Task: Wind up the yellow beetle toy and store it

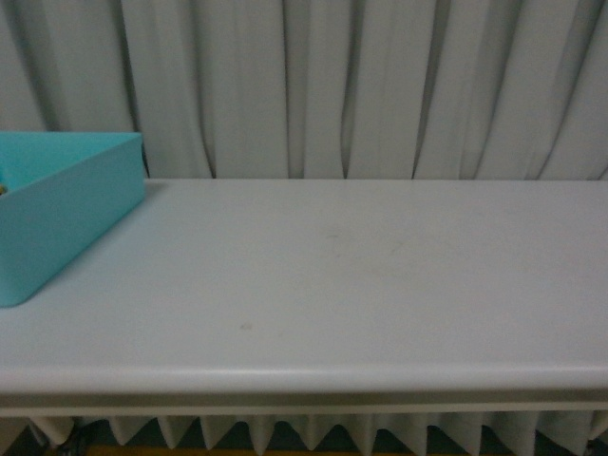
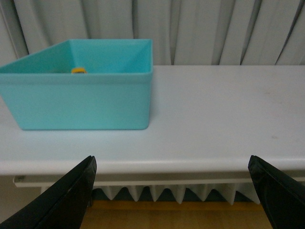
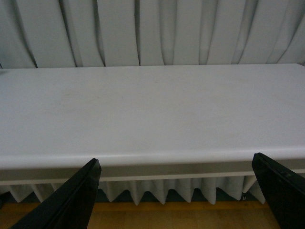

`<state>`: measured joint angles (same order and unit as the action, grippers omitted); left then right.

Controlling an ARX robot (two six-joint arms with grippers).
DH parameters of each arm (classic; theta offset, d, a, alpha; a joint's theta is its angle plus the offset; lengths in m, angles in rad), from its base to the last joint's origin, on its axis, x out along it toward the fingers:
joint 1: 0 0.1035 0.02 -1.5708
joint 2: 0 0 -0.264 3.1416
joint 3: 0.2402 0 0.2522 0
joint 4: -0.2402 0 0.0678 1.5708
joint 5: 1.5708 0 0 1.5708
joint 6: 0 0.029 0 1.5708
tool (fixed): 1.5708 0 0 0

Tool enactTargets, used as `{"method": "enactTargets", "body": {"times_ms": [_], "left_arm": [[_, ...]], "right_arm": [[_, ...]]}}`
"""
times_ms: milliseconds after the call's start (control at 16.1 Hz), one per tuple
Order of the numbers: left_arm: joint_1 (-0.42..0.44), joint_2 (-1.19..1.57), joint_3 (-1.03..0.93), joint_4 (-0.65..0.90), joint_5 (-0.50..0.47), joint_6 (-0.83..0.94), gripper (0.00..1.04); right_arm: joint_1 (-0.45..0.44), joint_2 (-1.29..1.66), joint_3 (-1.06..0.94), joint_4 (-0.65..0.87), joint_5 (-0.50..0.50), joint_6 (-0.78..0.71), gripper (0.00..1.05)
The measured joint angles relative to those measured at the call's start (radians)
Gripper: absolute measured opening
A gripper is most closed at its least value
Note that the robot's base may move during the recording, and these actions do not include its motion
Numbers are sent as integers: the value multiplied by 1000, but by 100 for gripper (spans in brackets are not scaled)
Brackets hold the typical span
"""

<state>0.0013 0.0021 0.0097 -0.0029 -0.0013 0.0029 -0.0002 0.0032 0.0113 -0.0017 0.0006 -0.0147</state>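
The left gripper (image 2: 171, 191) has its jaws wide apart and holds nothing. It hangs just off the near edge of the white table (image 2: 214, 119). The right gripper (image 3: 176, 195) is wide apart too, with nothing in it, also near that edge. On the far left of the table sits a blue-green bin (image 1: 66, 218). Inside it, a small bit of the yellow beetle toy (image 2: 79, 71) peeks over the wall. White curtains (image 1: 361, 85) hang behind.
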Motion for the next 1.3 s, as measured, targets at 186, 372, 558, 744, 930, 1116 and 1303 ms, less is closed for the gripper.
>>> {"method": "enactTargets", "body": {"times_ms": [186,372,558,744,930,1116,1303], "left_arm": [[0,0,0,-1,0,0,98],[0,0,0,-2,2,0,98],[0,0,0,0,1,0,98],[0,0,0,-4,-1,0,98],[0,0,0,-1,1,0,98],[0,0,0,-1,1,0,98],[0,0,0,-1,1,0,98]], "right_arm": [[0,0,0,-2,0,0,98],[0,0,0,-2,-1,0,98],[0,0,0,-3,0,0,98],[0,0,0,-5,0,0,98],[0,0,0,-3,0,0,98],[0,0,0,-3,0,0,98],[0,0,0,-3,0,0,98]]}}
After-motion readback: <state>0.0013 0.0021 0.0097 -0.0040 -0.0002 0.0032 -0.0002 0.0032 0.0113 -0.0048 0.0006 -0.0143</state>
